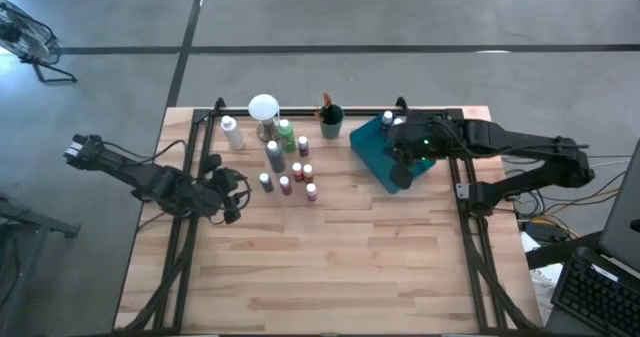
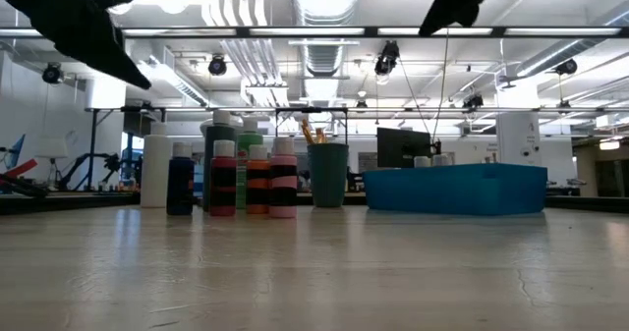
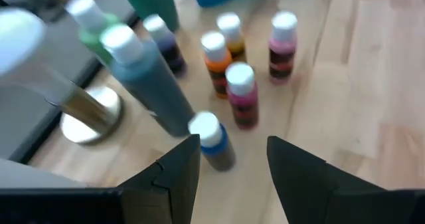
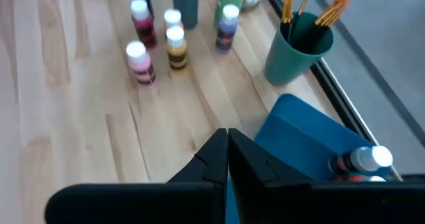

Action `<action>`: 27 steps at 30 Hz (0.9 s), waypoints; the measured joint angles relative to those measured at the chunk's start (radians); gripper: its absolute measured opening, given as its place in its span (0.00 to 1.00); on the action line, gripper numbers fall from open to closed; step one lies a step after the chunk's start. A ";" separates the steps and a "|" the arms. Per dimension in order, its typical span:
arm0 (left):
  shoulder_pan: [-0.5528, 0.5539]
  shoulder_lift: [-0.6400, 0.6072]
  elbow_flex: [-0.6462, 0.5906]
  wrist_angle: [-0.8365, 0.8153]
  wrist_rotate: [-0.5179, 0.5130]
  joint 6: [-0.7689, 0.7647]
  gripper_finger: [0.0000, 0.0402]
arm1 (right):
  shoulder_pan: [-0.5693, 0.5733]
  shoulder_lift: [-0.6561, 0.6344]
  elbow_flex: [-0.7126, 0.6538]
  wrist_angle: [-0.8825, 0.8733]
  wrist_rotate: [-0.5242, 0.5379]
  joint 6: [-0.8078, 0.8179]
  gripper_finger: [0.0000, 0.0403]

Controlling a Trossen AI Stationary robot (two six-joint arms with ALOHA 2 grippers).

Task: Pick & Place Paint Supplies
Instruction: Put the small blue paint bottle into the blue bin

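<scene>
Several small white-capped paint bottles (image 1: 285,167) stand upright in a cluster on the wooden table (image 1: 330,267), left of centre toward the far edge. They also show in the low view as bottles (image 2: 246,179). My left gripper (image 3: 232,161) is open on the cluster's left side. A blue-labelled bottle (image 3: 212,141) stands just ahead of its gap, untouched. My right gripper (image 4: 227,144) is shut with nothing in it, above the teal tray (image 1: 375,157). A bottle (image 4: 364,161) lies in the tray. Brushes (image 4: 312,8) stick up from a green cup (image 1: 331,124).
A round white-topped object on a metal base (image 1: 264,109) and a taller white bottle (image 1: 232,133) stand at the far edge beside the cluster. Black frame rails (image 1: 185,227) run along the table's left and right sides. The near half of the table is bare wood.
</scene>
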 joint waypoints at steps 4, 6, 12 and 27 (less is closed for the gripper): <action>0.075 0.049 0.000 0.003 0.069 0.000 0.45 | -0.001 -0.057 -0.109 0.157 0.000 -0.011 0.02; 0.119 0.074 0.000 0.006 0.082 0.010 0.45 | 0.000 -0.070 -0.141 0.217 -0.005 -0.025 0.02; 0.219 0.118 0.008 0.043 0.197 0.094 0.45 | -0.002 -0.074 -0.155 0.223 -0.007 -0.052 0.02; 0.288 0.143 -0.137 0.333 0.225 0.082 0.45 | -0.003 -0.041 -0.167 0.220 -0.010 -0.116 0.02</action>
